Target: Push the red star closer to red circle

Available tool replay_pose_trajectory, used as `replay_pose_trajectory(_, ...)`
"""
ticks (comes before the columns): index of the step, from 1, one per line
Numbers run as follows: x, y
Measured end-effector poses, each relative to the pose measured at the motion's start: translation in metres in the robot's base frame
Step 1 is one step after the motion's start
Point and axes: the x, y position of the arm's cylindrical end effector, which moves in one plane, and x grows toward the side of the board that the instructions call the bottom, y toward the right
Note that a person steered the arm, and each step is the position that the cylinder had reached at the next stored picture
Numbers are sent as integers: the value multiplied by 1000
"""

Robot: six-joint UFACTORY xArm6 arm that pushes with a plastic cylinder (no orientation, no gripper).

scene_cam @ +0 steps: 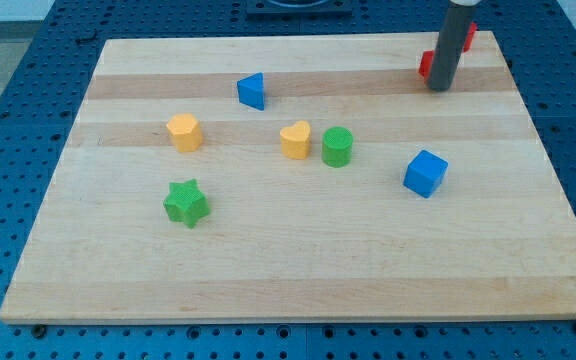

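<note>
My tip (439, 88) rests on the wooden board (288, 260) near its top right corner. A red block (425, 63) shows just behind the rod on its left side, mostly hidden; its shape cannot be made out. Another red block (469, 37) peeks out on the rod's right, near the board's top edge, also mostly hidden. The tip is close in front of the left red block; contact cannot be told. I cannot tell which red piece is the star and which the circle.
A blue triangle (252, 91) lies at top centre. A yellow hexagon (184, 131), a yellow heart (295, 140) and a green cylinder (337, 147) lie across the middle. A blue cube (425, 173) is at the right, a green star (186, 203) at lower left.
</note>
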Motion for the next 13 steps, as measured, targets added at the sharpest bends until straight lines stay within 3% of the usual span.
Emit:
replay_pose_trajectory(8,-41,10)
replay_pose_trajectory(11,-24,-43)
replay_pose_trajectory(13,-44,-40)
